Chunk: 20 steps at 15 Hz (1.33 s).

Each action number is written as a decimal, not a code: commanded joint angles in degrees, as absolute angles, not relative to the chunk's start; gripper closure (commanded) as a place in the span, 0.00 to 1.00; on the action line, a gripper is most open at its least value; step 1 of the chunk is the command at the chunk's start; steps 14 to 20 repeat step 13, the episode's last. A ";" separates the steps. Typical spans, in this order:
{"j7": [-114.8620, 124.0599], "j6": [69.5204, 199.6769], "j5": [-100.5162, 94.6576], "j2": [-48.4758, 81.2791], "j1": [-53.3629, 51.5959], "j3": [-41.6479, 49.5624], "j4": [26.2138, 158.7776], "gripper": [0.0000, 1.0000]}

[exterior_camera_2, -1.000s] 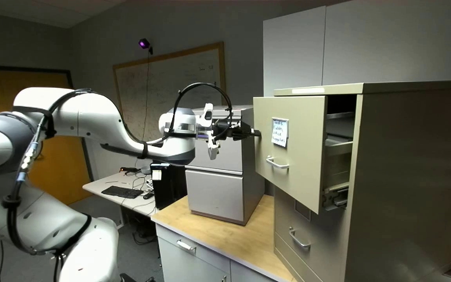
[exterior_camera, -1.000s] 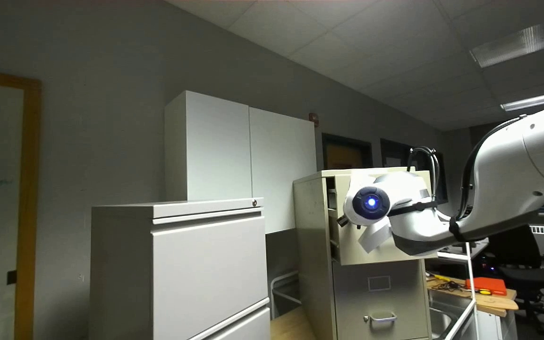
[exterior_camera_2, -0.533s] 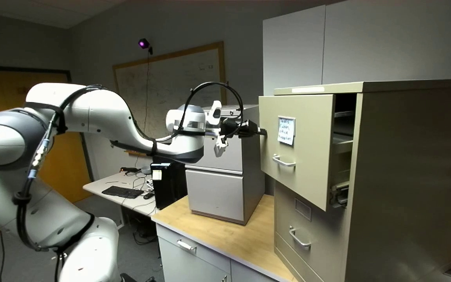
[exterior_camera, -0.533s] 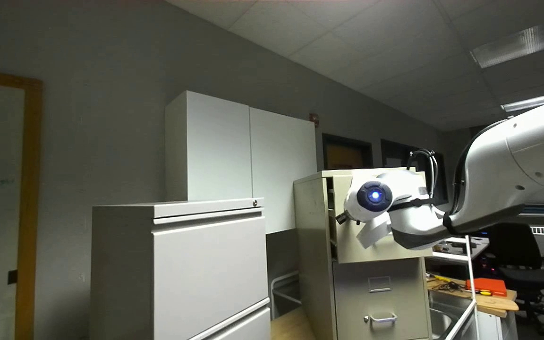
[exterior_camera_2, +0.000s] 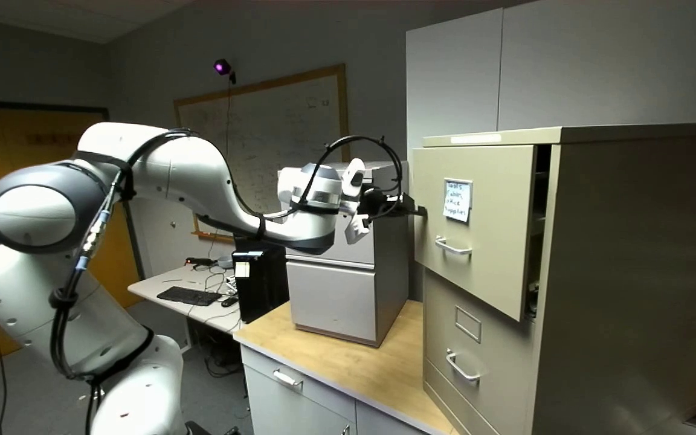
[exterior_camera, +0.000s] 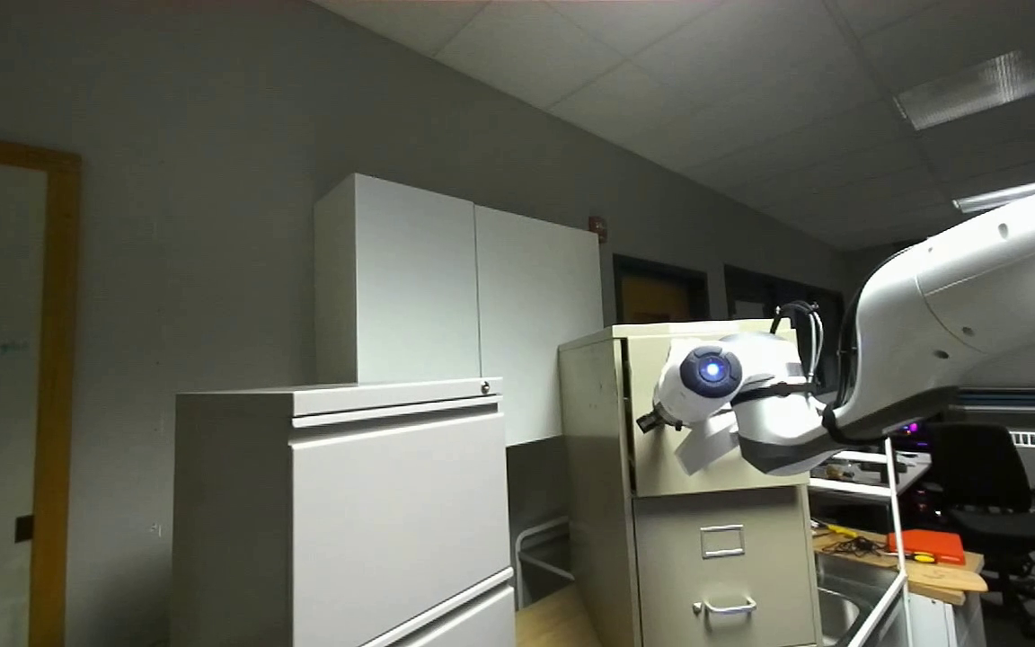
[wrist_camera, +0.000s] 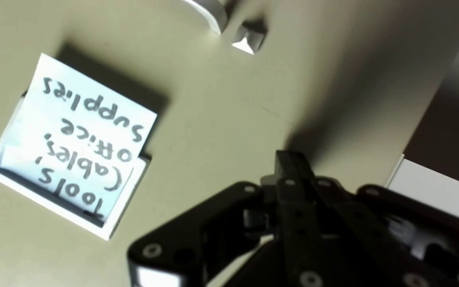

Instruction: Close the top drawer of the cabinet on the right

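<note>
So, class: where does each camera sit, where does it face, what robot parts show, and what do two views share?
In an exterior view: near the pale grey cabinet, facing past it to the beige cabinet; the arm enters from picture right.
In an exterior view: off the beige cabinet's corner, facing its top drawer, a whiteboard beyond; the arm fills picture left, gripper visible.
Wrist view: by the gripper, facing the top drawer's label, seen upside down; black fingers show.
Both exterior views share the arm and both cabinets.

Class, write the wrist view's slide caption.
Closed black gripper against the beige metal top drawer with its handwritten white label.
</note>
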State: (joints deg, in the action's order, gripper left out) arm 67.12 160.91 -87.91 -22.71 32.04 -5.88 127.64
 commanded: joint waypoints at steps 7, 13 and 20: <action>60.25 160.50 -79.37 -8.40 32.23 -4.78 117.77 1.00; 57.10 158.84 -75.01 -5.94 31.82 -5.24 115.70 1.00; 57.10 158.84 -75.01 -5.94 31.82 -5.24 115.70 1.00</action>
